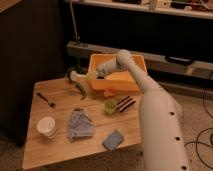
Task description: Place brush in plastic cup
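Rearward, closed jaws over wooden table [56,146], striped block [125,103] beside cup [110,106]

Gripper [75,77] at the table's 11 o'clock corner: pale blur, fingers pressed together. Can't tell if it touches the green thing [80,90] at its 5 o'clock (shape unreadable). Arm [159,130]: base segment cut off by the bottom edge, and the forearm hides part of the orange bin [112,85] interior. Striped block at 3 o'clock of plastic cup [110,106]: only dark stripes read, detail not resolved, contact with the cup unclear. Small dark utensil [46,99] too small to identify. Shelf items [155,4] at 12 o'clock clipped by the top edge. Cable [207,97] runs off the right edge.
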Controlling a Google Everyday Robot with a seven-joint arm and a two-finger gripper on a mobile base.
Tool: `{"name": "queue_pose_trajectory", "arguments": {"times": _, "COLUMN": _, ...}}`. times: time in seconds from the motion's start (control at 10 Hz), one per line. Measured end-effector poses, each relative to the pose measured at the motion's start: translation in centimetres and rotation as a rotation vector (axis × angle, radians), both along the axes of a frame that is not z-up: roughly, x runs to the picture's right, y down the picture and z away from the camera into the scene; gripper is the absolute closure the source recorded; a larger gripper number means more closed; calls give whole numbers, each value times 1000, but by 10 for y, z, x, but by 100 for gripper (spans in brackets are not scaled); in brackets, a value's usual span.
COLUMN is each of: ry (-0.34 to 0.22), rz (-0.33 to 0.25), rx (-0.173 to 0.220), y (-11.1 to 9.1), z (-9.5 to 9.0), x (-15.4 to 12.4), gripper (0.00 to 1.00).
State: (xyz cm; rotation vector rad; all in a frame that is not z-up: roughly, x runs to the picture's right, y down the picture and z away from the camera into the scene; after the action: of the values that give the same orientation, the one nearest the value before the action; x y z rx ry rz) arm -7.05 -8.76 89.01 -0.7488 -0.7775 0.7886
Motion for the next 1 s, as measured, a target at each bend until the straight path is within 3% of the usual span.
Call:
{"name": "queue_pose_trajectory", "arguments": {"times": 0.6, "ry": 118, "rz": 20, "rx": -64, "y": 29, "z": -28, "x": 69, "gripper": 100}}
{"name": "queue_pose_trajectory", "arguments": {"times": 1.0, "ry": 196, "rz": 87, "rx": -97, "y": 54, "z": -70, "x": 134, "gripper": 100}}
